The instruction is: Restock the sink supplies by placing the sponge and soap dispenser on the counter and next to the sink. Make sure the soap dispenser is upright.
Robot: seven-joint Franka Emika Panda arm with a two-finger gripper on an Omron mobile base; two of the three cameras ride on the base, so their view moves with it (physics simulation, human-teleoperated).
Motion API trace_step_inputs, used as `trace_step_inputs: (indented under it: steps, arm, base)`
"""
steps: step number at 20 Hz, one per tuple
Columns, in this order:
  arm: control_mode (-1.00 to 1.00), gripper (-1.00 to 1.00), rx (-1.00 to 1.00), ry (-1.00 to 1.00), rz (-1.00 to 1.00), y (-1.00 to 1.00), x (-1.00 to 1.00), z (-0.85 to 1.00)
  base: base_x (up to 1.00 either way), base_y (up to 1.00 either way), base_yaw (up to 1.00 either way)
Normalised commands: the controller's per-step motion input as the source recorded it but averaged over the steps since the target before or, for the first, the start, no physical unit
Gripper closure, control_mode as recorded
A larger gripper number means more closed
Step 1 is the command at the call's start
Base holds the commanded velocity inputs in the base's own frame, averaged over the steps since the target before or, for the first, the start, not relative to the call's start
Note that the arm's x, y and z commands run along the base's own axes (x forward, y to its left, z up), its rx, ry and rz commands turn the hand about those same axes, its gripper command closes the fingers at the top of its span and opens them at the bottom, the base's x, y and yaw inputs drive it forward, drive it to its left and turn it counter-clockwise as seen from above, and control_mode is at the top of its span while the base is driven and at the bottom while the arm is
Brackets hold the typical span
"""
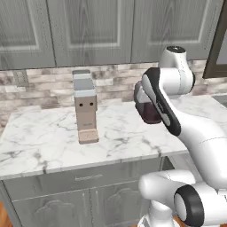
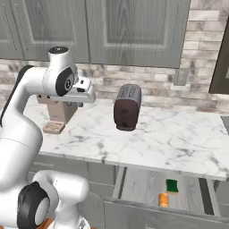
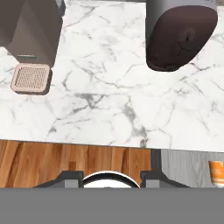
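Nothing is picked yet; the claw point(image 3: 108, 181) looks open and empty, and must descend to the soap dispenser point(image 2: 163, 200) and sponge point(image 2: 172, 186), lower right of it.

On the counter point(image 2: 170, 138) the toaster point(image 2: 127, 107) stood beyond the fingertips point(image 3: 151, 177), the coffee machine point(image 1: 85, 106) to its left. Sponge point(image 2: 172, 186) and soap dispenser point(image 2: 163, 200) lay in the open drawer point(image 2: 138, 185) below.

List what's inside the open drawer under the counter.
In the drawer lie the sponge and the soap dispenser, which is on its side. The counter overhangs the drawer's back, so that part is hidden.
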Motion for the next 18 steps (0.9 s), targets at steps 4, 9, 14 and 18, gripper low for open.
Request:
trace_step_inputs:
  steps: [4,9,14,18]
  arm:
    - [1.00,-1.00,0.00,-0.01,0.00,0.00,-0.02,0.00]
    - [1.00,-1.00,0.00,0.00,0.00,0.00,0.00,0.00]
    - [1.00,-1.00,0.00,0.00,0.00,0.00,0.00,0.00]
    - [1.00,-1.00,0.00,0.00,0.00,0.00,0.00,0.00]
  base:
    - [-0.46,-0.09,0.00]
    - [-1.00,-0.89,0.00]
    - [-0.47,-1.00,0.08]
    - [-0.04,-1.00,0.17]
